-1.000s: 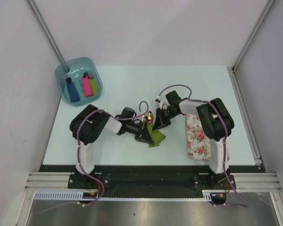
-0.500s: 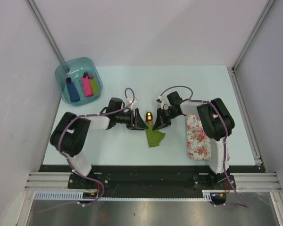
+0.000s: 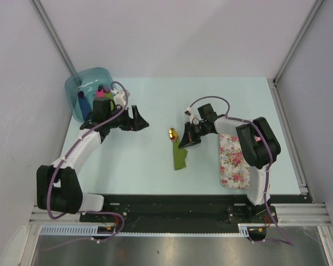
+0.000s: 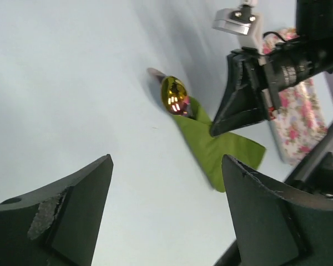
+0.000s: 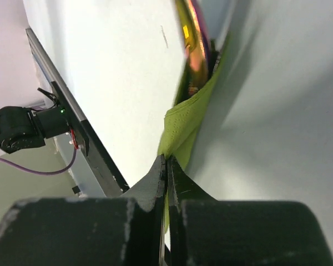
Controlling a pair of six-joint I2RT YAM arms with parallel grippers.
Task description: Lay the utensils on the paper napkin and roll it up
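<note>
Centre frame, the right gripper (image 3: 184, 144) is clamped on the half-rolled olive paper napkin (image 3: 180, 159), a gold spoon (image 3: 172, 133) poking out its top. The left gripper (image 3: 139, 119) gapes empty, upper left. Next, I'd guess: pass the roll to the left gripper.

Bright even light, blurred wrist views

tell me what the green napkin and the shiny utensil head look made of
Green napkin: thin matte paper, judging by its soft creases and the dimpled embossing seen from the right wrist. Utensil head: probably polished metal with a gold-purple iridescent finish, since it gives mirror-like reflections.
</note>
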